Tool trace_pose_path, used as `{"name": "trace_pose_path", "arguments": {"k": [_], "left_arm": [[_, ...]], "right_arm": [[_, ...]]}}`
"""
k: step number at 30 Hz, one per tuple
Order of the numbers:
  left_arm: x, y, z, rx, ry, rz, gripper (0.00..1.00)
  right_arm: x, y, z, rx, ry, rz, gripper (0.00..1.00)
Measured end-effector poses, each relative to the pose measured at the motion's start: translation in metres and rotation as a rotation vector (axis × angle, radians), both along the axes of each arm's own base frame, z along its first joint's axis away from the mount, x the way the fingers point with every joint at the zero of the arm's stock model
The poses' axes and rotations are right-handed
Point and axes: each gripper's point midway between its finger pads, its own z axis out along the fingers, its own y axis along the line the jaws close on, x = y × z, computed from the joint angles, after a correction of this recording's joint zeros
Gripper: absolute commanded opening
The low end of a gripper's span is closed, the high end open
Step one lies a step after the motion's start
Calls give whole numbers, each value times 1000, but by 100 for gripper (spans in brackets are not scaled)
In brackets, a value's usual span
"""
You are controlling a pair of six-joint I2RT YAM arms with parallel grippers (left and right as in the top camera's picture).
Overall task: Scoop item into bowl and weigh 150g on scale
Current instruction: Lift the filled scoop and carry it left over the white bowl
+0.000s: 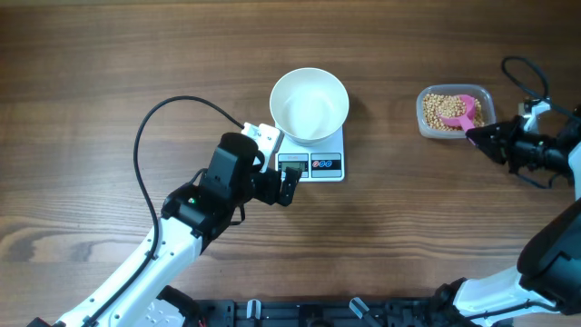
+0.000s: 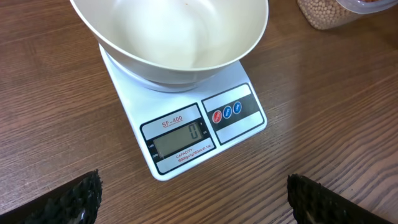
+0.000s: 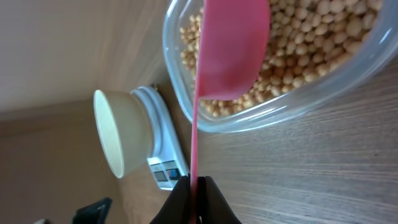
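Bowl (image 1: 310,104): empty, on scale (image 1: 320,165) reading 0. Left gripper (image 1: 289,186): wide, empty. Right gripper (image 1: 476,136): pinching pink scoop (image 1: 465,109), its head among beans (image 1: 437,110) in tub (image 1: 423,124).

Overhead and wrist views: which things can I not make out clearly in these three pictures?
The scale display: overhead, too small to read.
The scale top: left wrist view, covered by the bowl.
The scoop inside: right wrist view shows only its underside, so any beans in it are hidden.
The tub: right wrist view, cut off by the top and right edges.
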Motion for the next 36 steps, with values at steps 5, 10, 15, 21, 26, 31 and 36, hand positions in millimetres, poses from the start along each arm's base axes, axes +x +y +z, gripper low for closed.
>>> {"name": "trace_pose_path", "arguments": {"k": [5,10,15,21,26,31,36], "left_arm": [[0,0,0,0,0,0,100],[0,0,0,0,0,0,100],[0,0,0,0,0,0,100],[0,0,0,0,0,0,100],[0,0,0,0,0,0,100],[0,0,0,0,0,0,100],[0,0,0,0,0,0,100]], "right_arm": [[0,-3,9,49,-38,-16,4],[-2,-9,18,95,-79,-38,4],[-2,-12,24,119,-119,-42,4],[-2,-10,34,165,-164,-37,4],[-2,-4,46,226,-205,-30,4],[0,-1,58,281,-255,-26,4],[0,7,65,327,-265,-16,4]]}}
